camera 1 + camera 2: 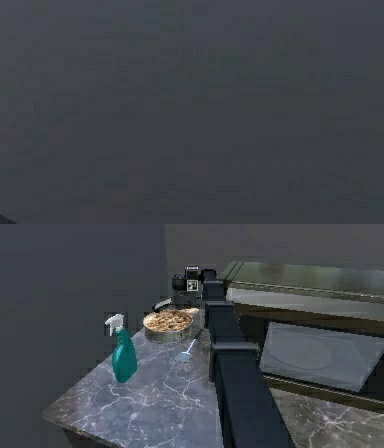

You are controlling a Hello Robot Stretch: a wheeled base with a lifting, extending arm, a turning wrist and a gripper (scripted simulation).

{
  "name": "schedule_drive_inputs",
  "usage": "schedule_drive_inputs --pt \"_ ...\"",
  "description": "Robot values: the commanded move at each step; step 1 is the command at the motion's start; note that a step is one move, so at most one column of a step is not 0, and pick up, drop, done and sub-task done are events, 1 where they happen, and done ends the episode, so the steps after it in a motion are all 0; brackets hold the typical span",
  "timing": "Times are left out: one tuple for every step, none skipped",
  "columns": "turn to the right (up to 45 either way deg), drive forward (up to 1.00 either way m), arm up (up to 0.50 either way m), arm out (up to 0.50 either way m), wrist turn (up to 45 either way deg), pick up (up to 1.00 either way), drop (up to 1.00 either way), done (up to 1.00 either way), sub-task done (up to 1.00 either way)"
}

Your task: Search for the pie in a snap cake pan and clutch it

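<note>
Three items on the grey marble counter (150, 404), arm side view: a pie in a round metal pan (168, 322), upper centre of frame, a spatula at its lower right, and a teal spray bottle (122, 352), upright, lower left of the pan and apart from it. Dark arm (235, 374) rises from the bottom edge. Gripper (172, 298) is at the pan's upper rim; whether it holds anything cannot be told. Forward view: plain dark grey wall (190, 100).

The spray bottle (123, 354) is teal, the pie (168, 321) golden-brown, the countertop (150, 402) seemingly white-veined.
</note>
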Motion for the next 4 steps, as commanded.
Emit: schedule_drive_inputs --pt "0.0 0.0 -0.08 0.0 0.0 0.0 0.0 0.0 0.0" --pt "0.0 0.0 0.0 0.0 0.0 1.0 0.0 0.0 0.0" --pt "0.0 0.0 0.08 0.0 0.0 0.0 0.0 0.0 0.0" --pt "0.0 0.0 0.0 0.0 0.0 0.0 0.0 1.0 0.0"
